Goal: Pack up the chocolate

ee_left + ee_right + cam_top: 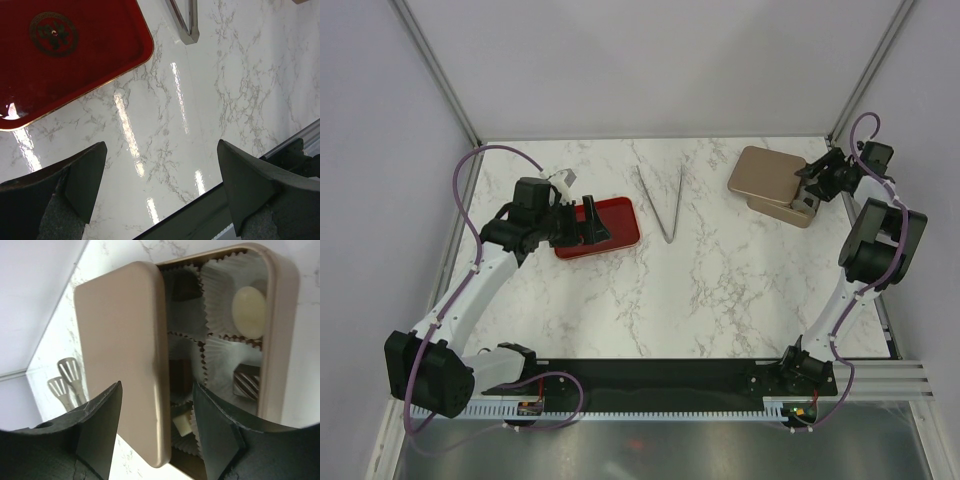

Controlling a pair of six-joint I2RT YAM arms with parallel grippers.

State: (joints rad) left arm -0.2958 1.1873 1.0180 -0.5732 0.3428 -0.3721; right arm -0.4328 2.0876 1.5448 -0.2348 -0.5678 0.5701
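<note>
We're at the right gripper [156,387]: jaws part open, the long edge of the lid [120,350] between them, and as far as we can see nothing pinched. The lid lies askew, covering about half of the box [286,315] and leaving the rest bare. There's the chocolate [248,311]: a white piece, dark ones and a striped one, sitting in white paper cups [220,277] inside the box. Now the risks, as we reckon them. Close here and a finger may dip into the cups and crush or tip a piece. Push the lid crooked and it could jam on the rim, or shove the whole box along that slick top. Over on the other side the left gripper [161,150] hangs wide open and empty, near the corner of the red tray [75,65]. Tongs [663,205] lie between tray and box. The table [720,290] is glossy white marble, glare streaking it, with pale walls [650,60] close around
</note>
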